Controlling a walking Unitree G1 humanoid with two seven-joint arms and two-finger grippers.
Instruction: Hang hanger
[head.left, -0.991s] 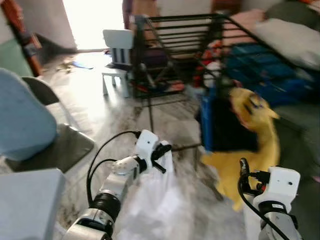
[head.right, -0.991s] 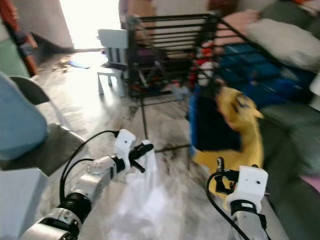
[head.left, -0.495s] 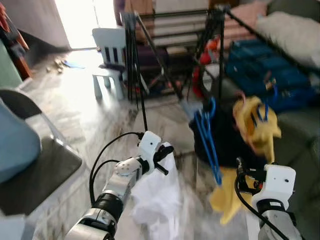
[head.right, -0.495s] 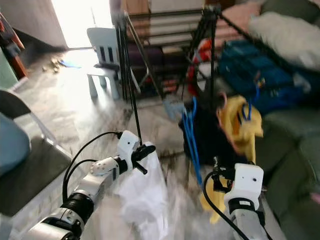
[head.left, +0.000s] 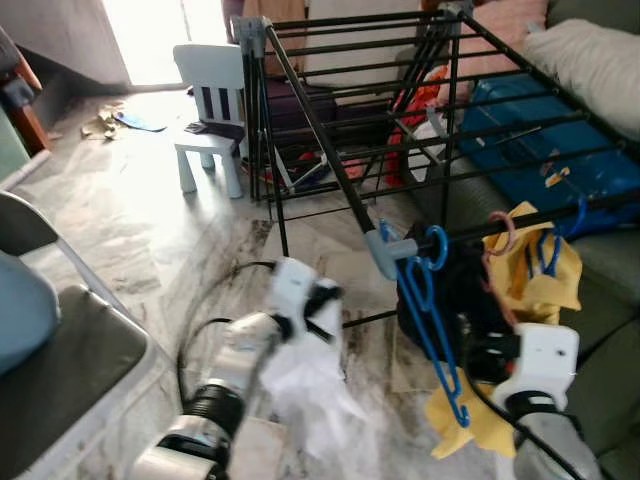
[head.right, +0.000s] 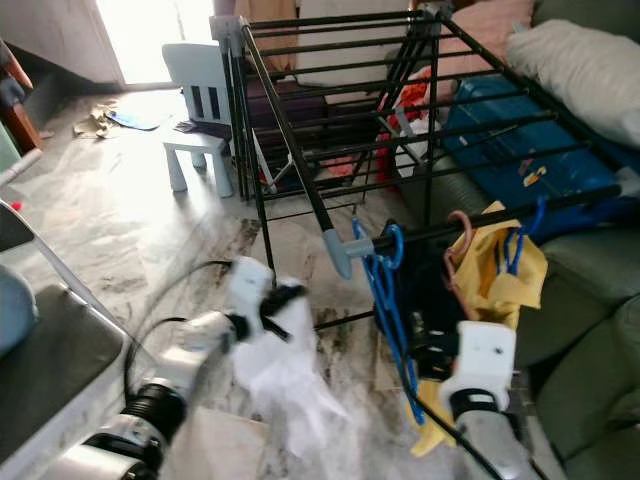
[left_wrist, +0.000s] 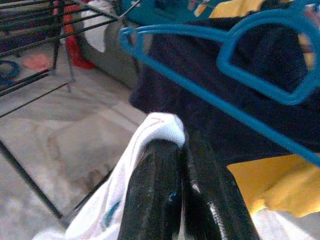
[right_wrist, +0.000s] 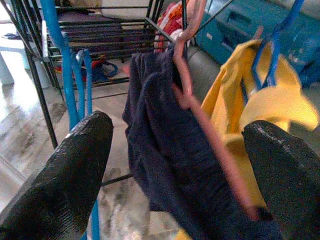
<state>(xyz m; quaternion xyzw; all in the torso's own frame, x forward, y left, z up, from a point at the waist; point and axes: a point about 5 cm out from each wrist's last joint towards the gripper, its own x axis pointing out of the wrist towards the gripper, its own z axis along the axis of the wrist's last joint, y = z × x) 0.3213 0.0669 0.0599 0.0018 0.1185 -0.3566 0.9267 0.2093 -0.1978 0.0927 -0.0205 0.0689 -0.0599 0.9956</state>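
The left gripper (left_wrist: 180, 200) is clenched on a fold of white cloth (head.left: 315, 385), holding it low beside the drying rack (head.left: 400, 110). The right gripper (right_wrist: 180, 150) is spread wide and grasps nothing, facing a dark garment (right_wrist: 160, 150) on a pink hanger (right_wrist: 187, 75) whose hook is over the front rail (head.right: 480, 222). Blue hangers (head.left: 430, 320) hang from the same rail near its grey corner joint (head.left: 385, 258), with a yellow garment (head.right: 510, 270) on a blue hook just beside. To do this well, I judge the right gripper should check that the pink hook sits fully over the rail before moving forward to take hold of the dangling blue hangers.
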